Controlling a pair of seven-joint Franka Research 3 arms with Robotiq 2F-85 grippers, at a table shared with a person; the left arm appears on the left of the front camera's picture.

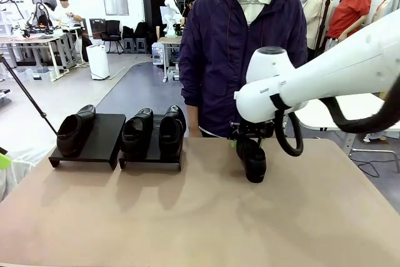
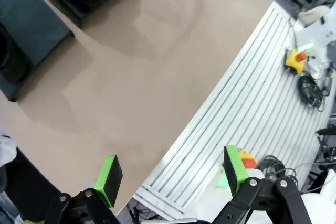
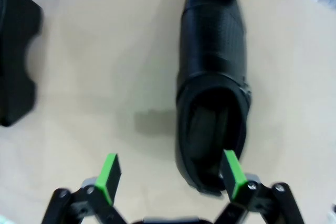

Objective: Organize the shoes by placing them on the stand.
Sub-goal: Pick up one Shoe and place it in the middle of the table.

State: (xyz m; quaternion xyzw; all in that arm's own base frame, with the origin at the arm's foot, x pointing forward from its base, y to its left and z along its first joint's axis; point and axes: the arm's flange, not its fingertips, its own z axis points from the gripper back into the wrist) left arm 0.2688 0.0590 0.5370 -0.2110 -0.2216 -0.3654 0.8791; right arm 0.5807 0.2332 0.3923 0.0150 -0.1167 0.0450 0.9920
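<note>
One black shoe (image 1: 75,132) sits on the left tray of the stand (image 1: 103,130). Two more shoes (image 1: 137,132) (image 1: 172,128) stand side by side on the right tray (image 1: 153,158). A fourth shoe (image 1: 254,163) lies on the bare table in front of the person. My right gripper (image 1: 245,142) hangs open just above its heel end. In the right wrist view the shoe (image 3: 212,87) lies toe away; the right pad (image 3: 232,171) is over its heel opening, and most of the gap of the gripper (image 3: 171,174) is over bare table. My left gripper (image 2: 171,174) is open, holding nothing, over the table's near edge.
A person in a dark purple jacket (image 1: 247,48) stands at the far side, close behind the loose shoe. The tan table (image 1: 187,217) is bare between me and the stand. Beyond its edge, the left wrist view shows a ribbed metal base (image 2: 262,108) and cables.
</note>
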